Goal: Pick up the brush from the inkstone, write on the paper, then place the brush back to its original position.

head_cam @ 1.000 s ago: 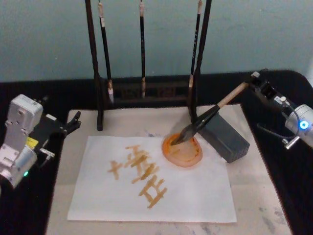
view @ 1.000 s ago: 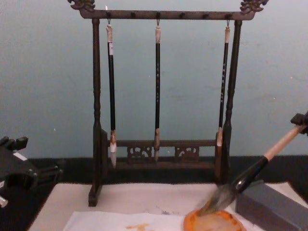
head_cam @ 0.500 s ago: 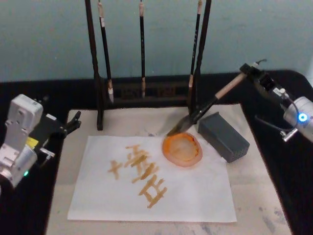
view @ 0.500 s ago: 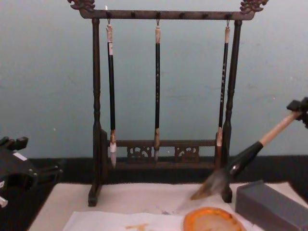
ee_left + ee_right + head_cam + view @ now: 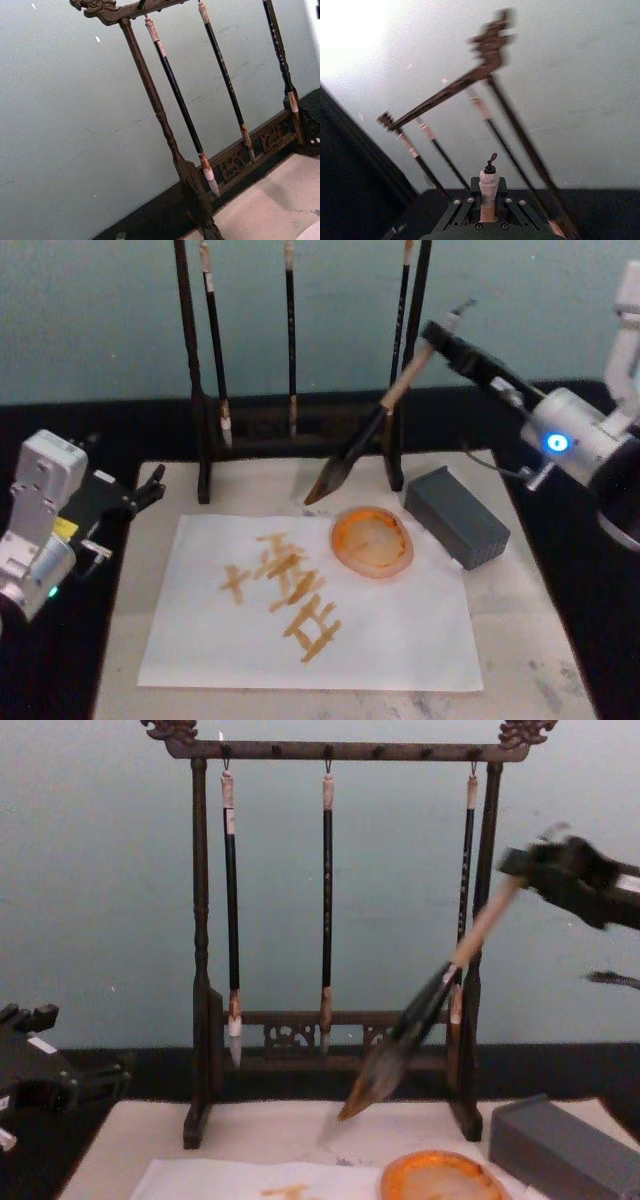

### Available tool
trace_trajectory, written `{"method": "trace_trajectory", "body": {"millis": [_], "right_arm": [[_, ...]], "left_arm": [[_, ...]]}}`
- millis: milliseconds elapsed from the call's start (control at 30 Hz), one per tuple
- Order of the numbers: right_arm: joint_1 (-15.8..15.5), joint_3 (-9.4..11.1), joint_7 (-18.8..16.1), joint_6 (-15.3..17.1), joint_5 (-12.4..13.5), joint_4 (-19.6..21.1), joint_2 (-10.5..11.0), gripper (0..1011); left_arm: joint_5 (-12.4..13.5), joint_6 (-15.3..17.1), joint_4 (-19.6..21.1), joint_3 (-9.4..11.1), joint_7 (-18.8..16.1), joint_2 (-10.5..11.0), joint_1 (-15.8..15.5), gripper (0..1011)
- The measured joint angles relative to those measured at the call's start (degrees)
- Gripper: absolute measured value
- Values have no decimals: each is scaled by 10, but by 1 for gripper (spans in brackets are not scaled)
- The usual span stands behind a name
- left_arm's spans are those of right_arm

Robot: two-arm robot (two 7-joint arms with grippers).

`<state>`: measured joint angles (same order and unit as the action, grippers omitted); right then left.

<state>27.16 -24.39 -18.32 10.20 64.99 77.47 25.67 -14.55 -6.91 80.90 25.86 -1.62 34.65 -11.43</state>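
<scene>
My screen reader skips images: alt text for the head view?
The right end effector holds the brush tilted, tip down just beyond the orange inkstone. The paper bears orange strokes; the left end effector rests parked at left.

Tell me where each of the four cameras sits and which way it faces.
Head: high, looking down at paper, inkstone, brush; left gripper at left, right gripper at right.
Chest: low, facing forward at the rack; right gripper enters from right, holding the brush.
Left wrist: on the left arm, aimed at rack and wall.
Right wrist: on the right arm, looking over its gripper along the brush handle.
Shared: all four see the rack.
</scene>
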Motion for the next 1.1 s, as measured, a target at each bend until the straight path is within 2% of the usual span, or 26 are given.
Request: {"method": "trace_trajectory", "body": {"millis": [33,67,133,167,200,233,300,333,433,467,533,733,1100], "right_arm": [[4,-7,1,-3,-11,2,0,175],[12,-22,2,-8,-34,8,0,175],[17,-34,3,-13,-56,13,-1,175],[22,-46,3,-18,-78,19,-2,175],[22,-46,3,-18,-78,19,-2,175],[24,-59,2,-24,-101,25,-2,175],[26,-71,-2,-30,-124,33,-4,175],[26,-71,-2,-30,-124,33,-4,175],[25,-88,-14,-42,-155,47,-6,175],[25,-88,-14,-42,-155,47,-6,175],[23,-98,-26,-58,-179,56,-6,175],[13,-109,-53,-81,-211,72,-4,175],[-8,-122,-83,-84,-237,102,1,175]], "left_arm": [[0,0,0,0,0,0,0,1010],[0,0,0,0,0,0,0,1010],[0,0,0,0,0,0,0,1010],[0,0,0,0,0,0,0,1010],[0,0,0,0,0,0,0,1010],[0,0,0,0,0,0,0,1010],[0,0,0,0,0,0,0,1010],[0,0,0,0,0,0,0,1010],[0,0,0,0,0,0,0,1010],[0,0,0,0,0,0,0,1010],[0,0,0,0,0,0,0,1010],[0,0,0,0,0,0,0,1010],[0,0,0,0,0,0,0,1010]]}}
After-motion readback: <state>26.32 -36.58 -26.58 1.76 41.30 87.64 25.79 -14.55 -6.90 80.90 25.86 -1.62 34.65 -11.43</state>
